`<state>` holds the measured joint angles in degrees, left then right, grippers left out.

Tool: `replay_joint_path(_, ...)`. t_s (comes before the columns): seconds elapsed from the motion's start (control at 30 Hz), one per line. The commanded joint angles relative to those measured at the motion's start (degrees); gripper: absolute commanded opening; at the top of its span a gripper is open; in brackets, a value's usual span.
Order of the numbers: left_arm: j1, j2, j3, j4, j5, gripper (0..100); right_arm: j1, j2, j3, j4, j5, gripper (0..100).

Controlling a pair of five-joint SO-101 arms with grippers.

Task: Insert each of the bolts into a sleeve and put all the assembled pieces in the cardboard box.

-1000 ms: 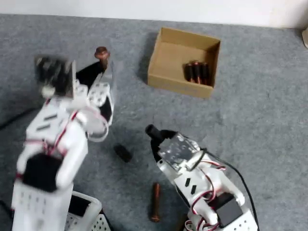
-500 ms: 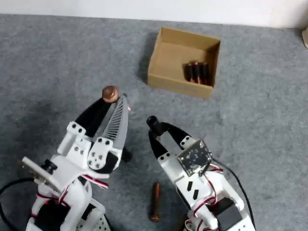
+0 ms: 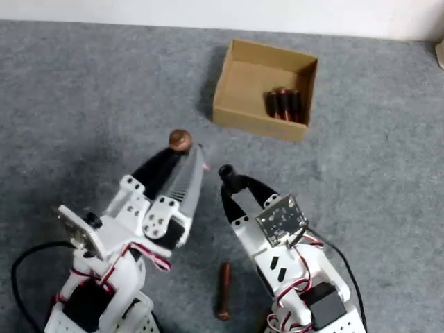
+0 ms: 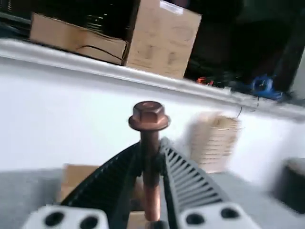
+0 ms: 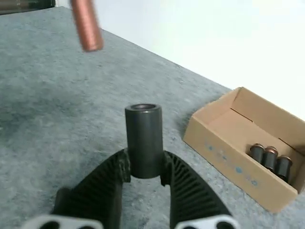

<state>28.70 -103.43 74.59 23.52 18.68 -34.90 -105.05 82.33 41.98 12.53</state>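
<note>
My left gripper (image 3: 182,154) is shut on a copper bolt (image 3: 180,140), held upright with its hex head (image 4: 148,116) above the fingertips. Just to its right, my right gripper (image 3: 229,184) is shut on a black sleeve (image 3: 225,173), standing upright with its open bore on top (image 5: 143,139). In the right wrist view the bolt's shaft end (image 5: 86,26) hangs above and beside the sleeve, apart from it. The cardboard box (image 3: 239,116) sits at the back with three assembled pieces (image 3: 284,104) lying in its right end.
A second copper bolt (image 3: 224,290) lies on the grey mat between the two arm bases. A black cable (image 3: 21,270) curls at the lower left. The mat's back edge meets a white wall behind the box.
The left arm has swung from the far left toward the middle with the bolt, ending close beside the sleeve. The right gripper shifted slightly with the sleeve.
</note>
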Motion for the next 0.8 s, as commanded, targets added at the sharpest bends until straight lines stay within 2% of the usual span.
replay_joint_path(0.0,3.4,-1.0,0.0,-1.3,10.7,1,1.0,-0.3,-0.7,-1.9,-0.5,0.5)
replay_joint_path(0.27,3.2,-1.0,5.6,-2.6,11.5,1,0.5,-0.3,-0.7,-1.7,-0.8,0.5)
replay_joint_path(0.43,3.1,-1.0,10.2,-11.3,11.3,1,-3.9,-0.3,-0.7,-1.6,-0.6,0.5)
replay_joint_path(0.57,-1.1,-1.0,9.3,-16.7,11.3,1,-4.0,-0.3,-0.7,-1.6,-0.5,0.5)
replay_joint_path(0.77,-0.3,-1.0,10.2,-14.2,11.6,1,-4.0,-0.3,-0.7,-1.6,-0.5,0.5)
